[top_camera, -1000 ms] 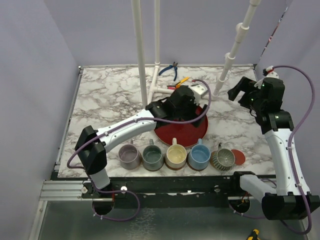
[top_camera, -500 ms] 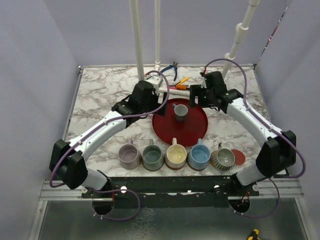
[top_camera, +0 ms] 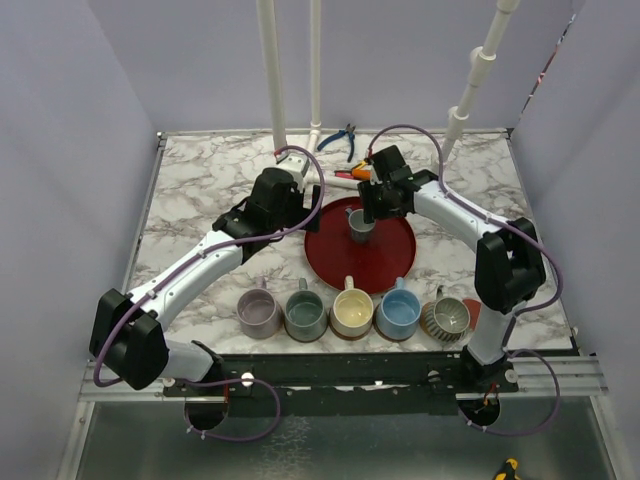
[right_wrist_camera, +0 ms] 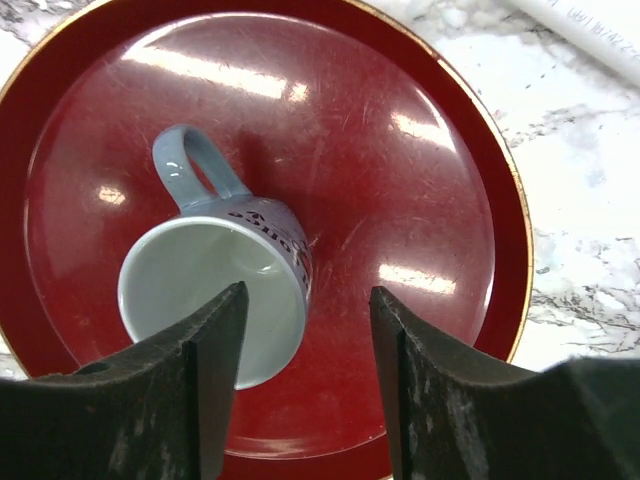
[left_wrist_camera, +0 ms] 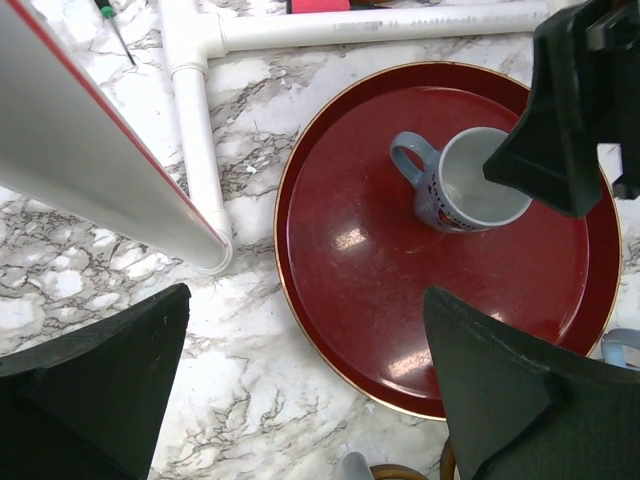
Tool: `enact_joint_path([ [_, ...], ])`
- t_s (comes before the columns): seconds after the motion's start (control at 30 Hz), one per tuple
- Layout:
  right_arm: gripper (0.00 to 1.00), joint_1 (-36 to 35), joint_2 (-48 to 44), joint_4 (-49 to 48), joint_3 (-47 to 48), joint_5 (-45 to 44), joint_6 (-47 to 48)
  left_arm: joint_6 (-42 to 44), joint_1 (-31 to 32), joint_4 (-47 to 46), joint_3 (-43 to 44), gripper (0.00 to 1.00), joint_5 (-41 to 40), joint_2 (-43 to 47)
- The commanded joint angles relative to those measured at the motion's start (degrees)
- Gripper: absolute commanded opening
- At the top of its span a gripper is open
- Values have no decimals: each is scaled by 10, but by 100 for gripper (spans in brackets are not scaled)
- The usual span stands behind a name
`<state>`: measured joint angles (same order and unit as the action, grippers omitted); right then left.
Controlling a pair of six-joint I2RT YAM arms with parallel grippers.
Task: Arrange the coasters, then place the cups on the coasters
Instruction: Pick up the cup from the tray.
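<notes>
Bright even light, glare on red tray [right_wrist_camera: 440, 200] (overhead source), soft shadows

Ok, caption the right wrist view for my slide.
Right pincer open, straddling the rim of the pale grey cup on the red tray.
</notes>
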<state>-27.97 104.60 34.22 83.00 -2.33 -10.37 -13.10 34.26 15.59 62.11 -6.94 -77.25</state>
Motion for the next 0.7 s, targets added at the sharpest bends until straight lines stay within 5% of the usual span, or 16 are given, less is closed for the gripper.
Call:
enact_joint_path([
  [0.0,50,-8,19,22,16,-41,9,-10,2,-14,-7,99,-7,13],
  [0.23,1,-8,-12,16,-1,-62,-22,-24,9,-8,-1,95,-25,-9],
  [0.67,0,-13,-215,150,-26,-213,-118,-127,140,-4,119,94,-47,-62],
])
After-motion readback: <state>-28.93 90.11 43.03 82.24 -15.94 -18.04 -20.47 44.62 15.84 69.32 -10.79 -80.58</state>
